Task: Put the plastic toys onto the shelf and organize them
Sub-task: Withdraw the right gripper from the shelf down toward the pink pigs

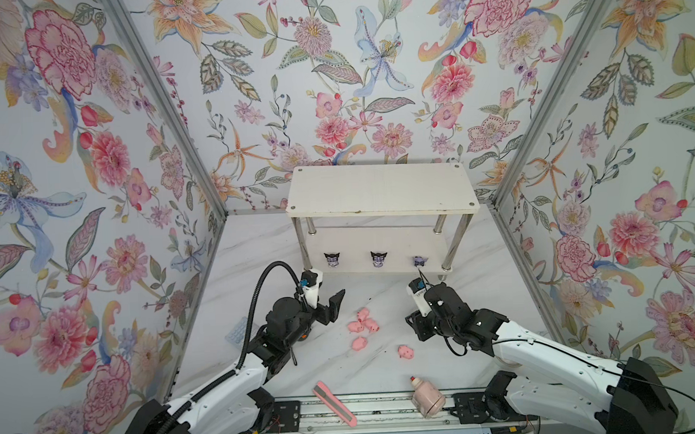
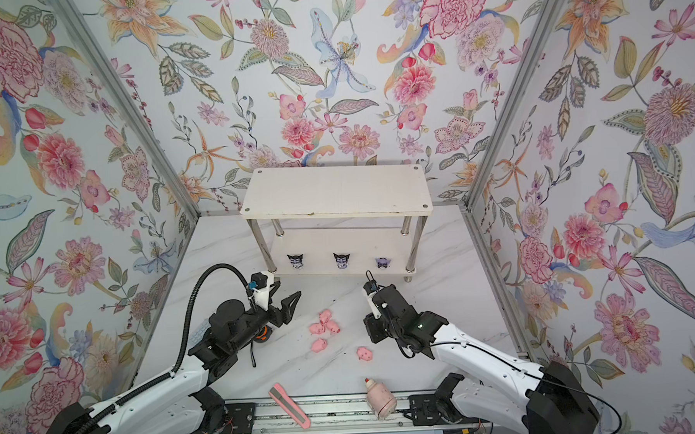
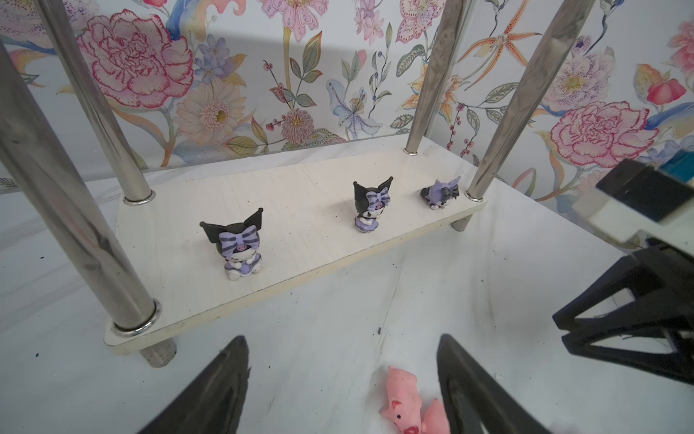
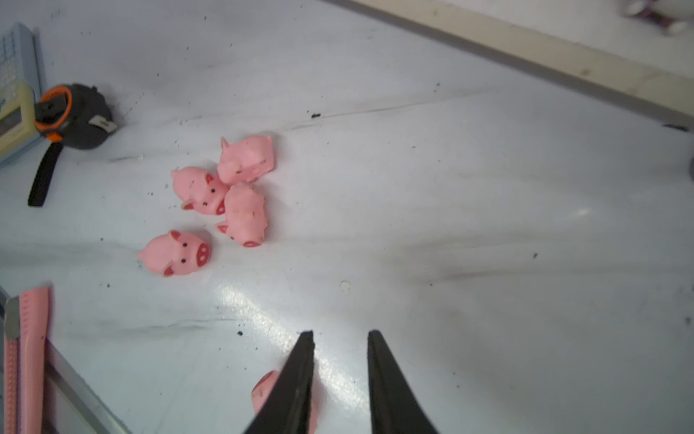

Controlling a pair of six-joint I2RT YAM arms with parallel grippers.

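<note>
Shelf (image 1: 381, 190): stands at the back of the tabletop (image 1: 258, 246); its top board is bare.
Horned figures: three in a row along the front of the lower board. The left one (image 3: 240, 244) and the middle one (image 3: 370, 204) stand upright; the right one (image 3: 441, 192) lies tipped over beside a leg.
Pigs: all five lie on the tabletop in front of the shelf. Three touch in a clump (image 4: 229, 188), a fourth (image 4: 176, 253) is just beside it, and a fifth (image 1: 405, 351) lies apart.
Left tool (image 3: 342, 338): released, fingers spread wide, empty, facing the shelf.
Right tool (image 4: 340, 332): released, fingers a narrow gap apart with nothing between them; the fifth pig is partly hidden behind one finger.
Front edge: box knife (image 1: 334, 404), bottle (image 1: 426, 398).
</note>
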